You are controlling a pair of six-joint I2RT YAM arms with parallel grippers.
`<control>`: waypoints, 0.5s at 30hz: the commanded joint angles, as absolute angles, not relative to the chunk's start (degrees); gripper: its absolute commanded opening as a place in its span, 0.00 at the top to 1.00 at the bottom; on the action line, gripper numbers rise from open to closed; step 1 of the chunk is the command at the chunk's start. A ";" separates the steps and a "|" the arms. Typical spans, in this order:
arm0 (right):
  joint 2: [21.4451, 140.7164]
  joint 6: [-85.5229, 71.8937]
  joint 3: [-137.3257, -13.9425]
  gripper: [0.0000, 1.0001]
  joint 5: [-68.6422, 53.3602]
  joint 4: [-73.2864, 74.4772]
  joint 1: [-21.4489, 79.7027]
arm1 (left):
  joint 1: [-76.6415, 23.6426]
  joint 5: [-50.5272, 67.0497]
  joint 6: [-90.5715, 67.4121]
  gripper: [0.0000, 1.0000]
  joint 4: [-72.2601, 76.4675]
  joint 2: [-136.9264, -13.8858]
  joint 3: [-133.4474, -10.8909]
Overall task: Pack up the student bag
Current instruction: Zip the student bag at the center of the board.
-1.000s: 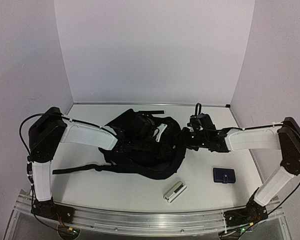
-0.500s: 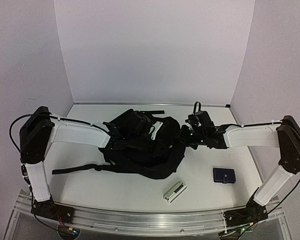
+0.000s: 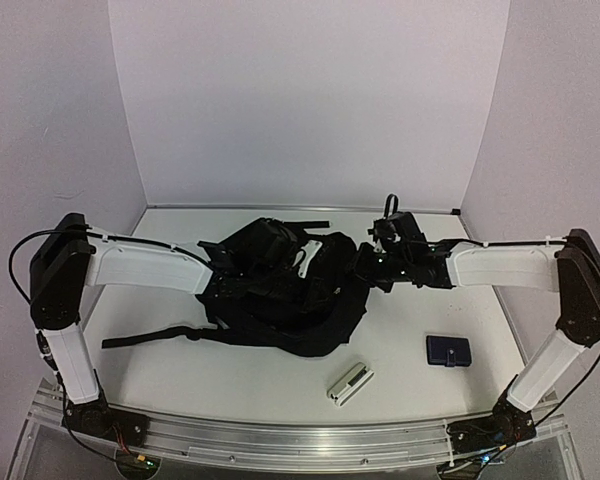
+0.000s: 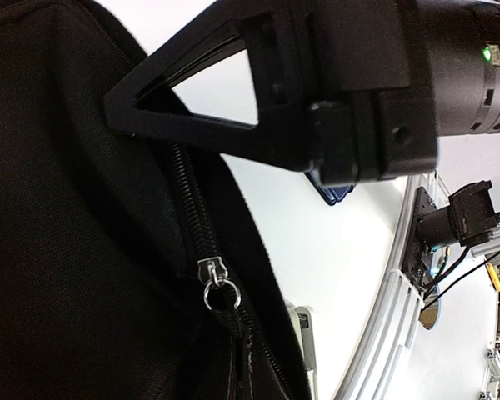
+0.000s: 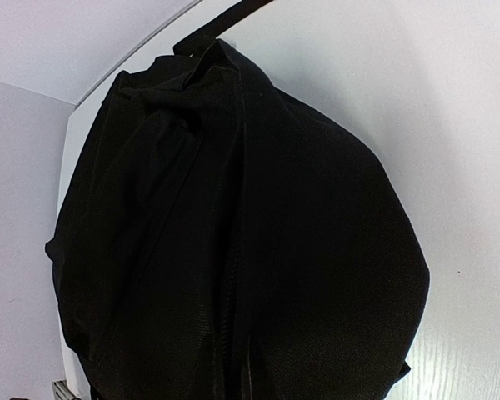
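Observation:
The student bag (image 3: 280, 300) is a large black backpack lying mid-table between my two arms. It fills the left wrist view (image 4: 67, 250) and the right wrist view (image 5: 233, 233). A zip with a silver slider and ring (image 4: 218, 279) runs down it. My left gripper (image 3: 223, 265) is at the right part of the bag, close to my right gripper. My right gripper (image 3: 363, 265) is at the bag's right edge. In the left wrist view its black finger meets the bag's rim (image 4: 112, 108), closed on the fabric.
A small dark-blue pouch (image 3: 448, 350) lies on the table at the right, and its edge also shows in the left wrist view (image 4: 337, 193). A silver-white flat case (image 3: 350, 382) lies near the front. A black strap (image 3: 150, 338) trails left. A metal rail (image 3: 300, 435) runs along the near edge.
Both arms have moved only slightly and the bag looks much the same. The pouch and the silver case have not moved.

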State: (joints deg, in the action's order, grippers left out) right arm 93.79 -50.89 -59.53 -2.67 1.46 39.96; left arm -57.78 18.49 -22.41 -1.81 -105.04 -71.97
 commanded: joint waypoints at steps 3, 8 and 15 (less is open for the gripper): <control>95.78 -49.81 -63.48 1.00 9.50 -3.64 34.41 | -63.86 32.74 -20.91 1.00 -9.74 -106.36 -78.39; 96.04 -50.72 -66.54 1.00 12.73 -3.61 33.78 | -66.49 34.79 -21.00 1.00 -12.28 -109.04 -80.08; 98.91 -51.72 -70.82 1.00 14.28 -3.65 31.32 | -67.62 32.17 -21.73 1.00 -15.68 -106.34 -78.11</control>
